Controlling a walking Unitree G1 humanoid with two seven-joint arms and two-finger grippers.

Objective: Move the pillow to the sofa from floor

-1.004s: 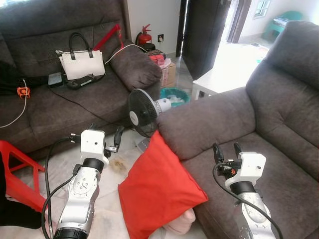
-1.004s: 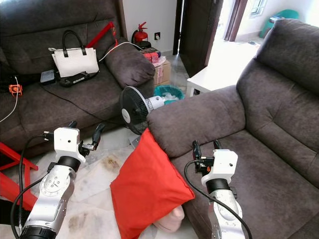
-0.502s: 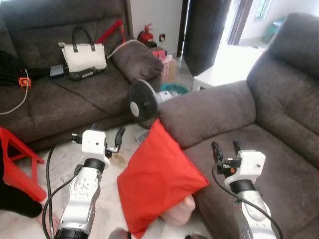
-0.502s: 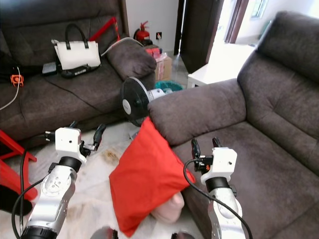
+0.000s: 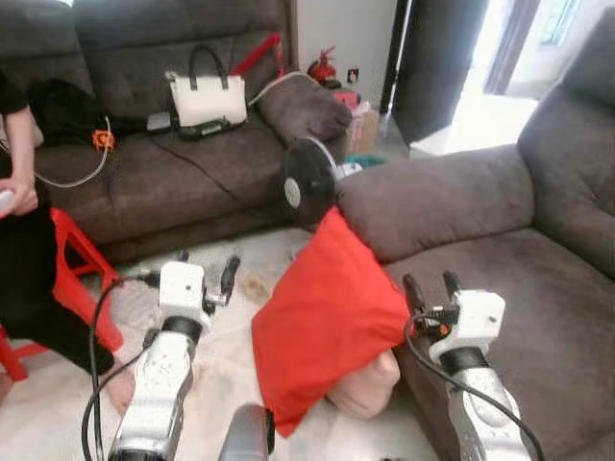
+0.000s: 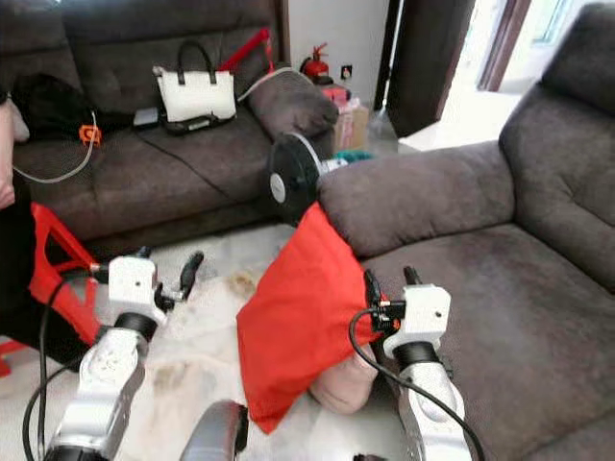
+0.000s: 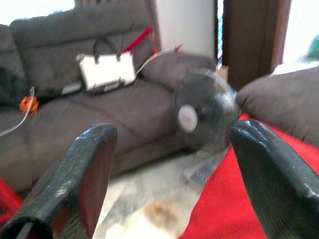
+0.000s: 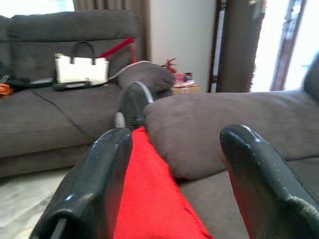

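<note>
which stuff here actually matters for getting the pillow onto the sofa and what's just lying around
Part of the job:
red pillow, on the floor, leaning against the sofa
near sofa, where it goes
left gripper, open
right gripper, open, beside the pillow

Just lying about:
white handbag on the far sofa
black fan
red stool
fire extinguisher

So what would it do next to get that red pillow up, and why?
Probably bring both arms inward to the red pillow. It leans on the sofa with its lower corner on the floor. The left gripper and the right gripper are open on either side of it, neither touching it yet.
</note>
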